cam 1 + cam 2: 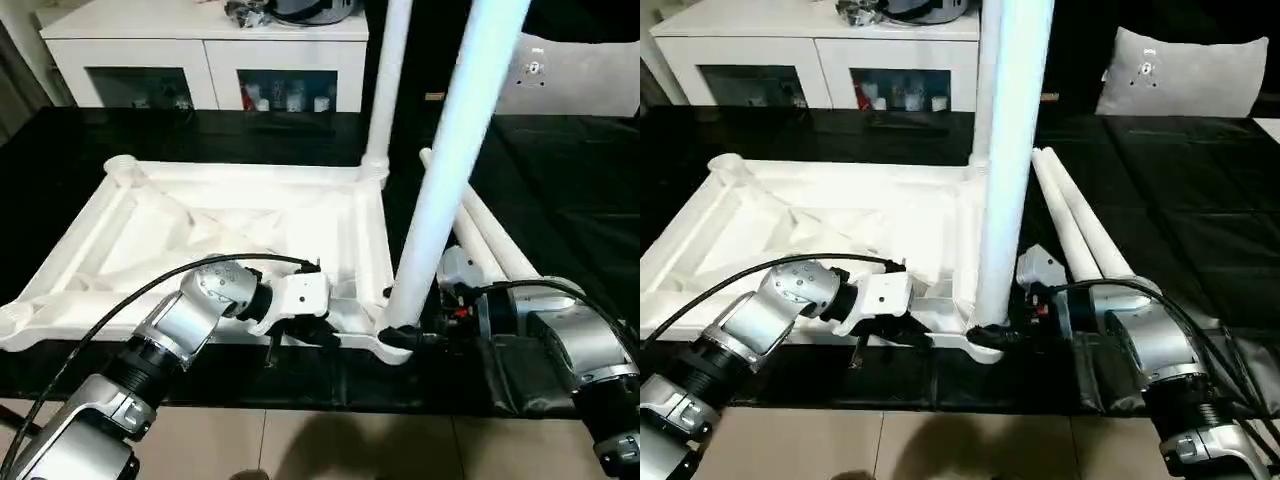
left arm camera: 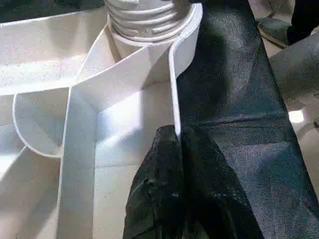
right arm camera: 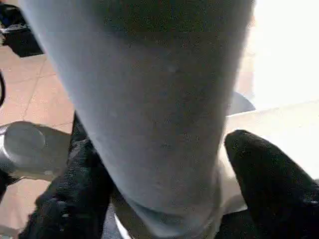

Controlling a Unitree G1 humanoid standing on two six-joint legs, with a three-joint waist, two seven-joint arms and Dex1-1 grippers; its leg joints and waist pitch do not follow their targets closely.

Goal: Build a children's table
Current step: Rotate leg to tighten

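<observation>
So we've got the tabletop point(image 1: 230, 240) lying upside down on the black surface point(image 1: 560, 200), ribs facing up. One leg point(image 1: 385, 90) already stands in the far corner on our right side, and a second leg point(image 1: 450, 170) is upright in the near right corner socket point(image 1: 395, 340) — that's the one we're working on. Two more legs point(image 1: 1075, 215) lie side by side on the surface just to the right of the top, long axes running away from us.

The key thing here: the near leg's axis is basically vertical, and our right claw point(image 1: 408, 338) comes at it level from the right, fingers point(image 3: 269, 184) spread either side of its base right at the socket. Whether they're actually squeezing it we can't tell. Any twisting or pushing down would have to follow that vertical axis, we think.

Left claw point(image 2: 177, 179) is pinched together on the near rim of the top, just left of that socket — steadying it, we'd guess.
</observation>
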